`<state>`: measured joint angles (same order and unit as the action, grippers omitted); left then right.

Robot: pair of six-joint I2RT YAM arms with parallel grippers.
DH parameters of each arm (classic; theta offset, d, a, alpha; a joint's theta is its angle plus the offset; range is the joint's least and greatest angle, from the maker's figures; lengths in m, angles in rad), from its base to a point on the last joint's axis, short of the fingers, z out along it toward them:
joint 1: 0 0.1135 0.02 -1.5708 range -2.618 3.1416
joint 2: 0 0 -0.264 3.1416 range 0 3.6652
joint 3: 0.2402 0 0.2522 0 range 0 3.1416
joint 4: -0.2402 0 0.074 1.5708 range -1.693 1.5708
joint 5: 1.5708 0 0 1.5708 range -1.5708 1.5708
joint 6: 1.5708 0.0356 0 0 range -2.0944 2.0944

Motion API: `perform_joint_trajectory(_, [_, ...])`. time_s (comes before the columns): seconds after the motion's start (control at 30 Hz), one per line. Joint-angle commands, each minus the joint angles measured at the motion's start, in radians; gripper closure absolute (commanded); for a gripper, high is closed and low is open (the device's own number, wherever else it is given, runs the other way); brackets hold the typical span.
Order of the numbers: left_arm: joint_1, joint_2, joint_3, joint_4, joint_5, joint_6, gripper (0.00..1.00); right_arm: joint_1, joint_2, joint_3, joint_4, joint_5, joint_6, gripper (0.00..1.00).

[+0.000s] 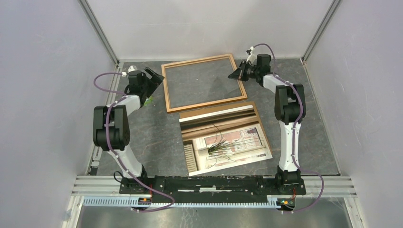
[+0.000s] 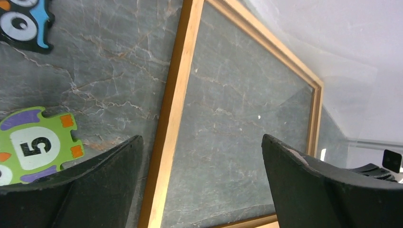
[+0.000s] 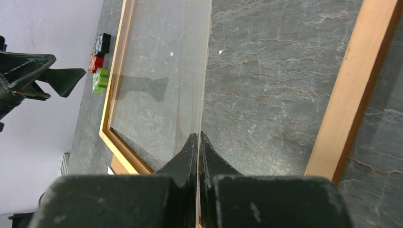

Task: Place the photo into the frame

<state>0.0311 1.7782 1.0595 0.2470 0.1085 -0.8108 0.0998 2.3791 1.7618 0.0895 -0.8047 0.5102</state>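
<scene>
Clear pane (image 3: 161, 71) tilted over the frame (image 1: 165, 90)
Clamped by right gripper (image 3: 198, 136), presumably to admit the photo (image 1: 228, 142); left gripper (image 2: 202, 137) is spread.

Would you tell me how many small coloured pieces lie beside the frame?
3, in a row just outside the frame: a black piece, a red piece and a green piece. More may be hidden.
</scene>
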Motion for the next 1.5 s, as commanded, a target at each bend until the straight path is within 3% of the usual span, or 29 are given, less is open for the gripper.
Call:
perform_joint_trajectory(0.0, [-0.003, 0.046, 0.027, 0.085, 0.070, 0.033, 0.00, -0.004, 0.010, 0.023, 0.019, -0.028, -0.009, 1.00])
perform_joint_trajectory(0.47, [-0.009, 0.152, 0.000, 0.193, 0.144, -0.025, 0.00, 0.024, -0.059, -0.041, 0.053, -0.014, 0.057, 1.00])
perform_joint_trajectory(0.97, [-0.051, 0.182, 0.013, 0.193, 0.133, -0.029, 0.00, 0.029, -0.097, -0.063, 0.031, -0.034, 0.123, 1.00])
perform_joint_trajectory(1.17, [-0.059, 0.187, 0.014, 0.198, 0.135, -0.031, 0.00, 0.031, -0.102, -0.131, 0.225, -0.110, 0.303, 1.00])
perform_joint_trajectory(1.47, [-0.060, 0.172, -0.001, 0.199, 0.115, -0.027, 0.00, 0.034, -0.161, -0.205, 0.325, -0.110, 0.391, 1.00])
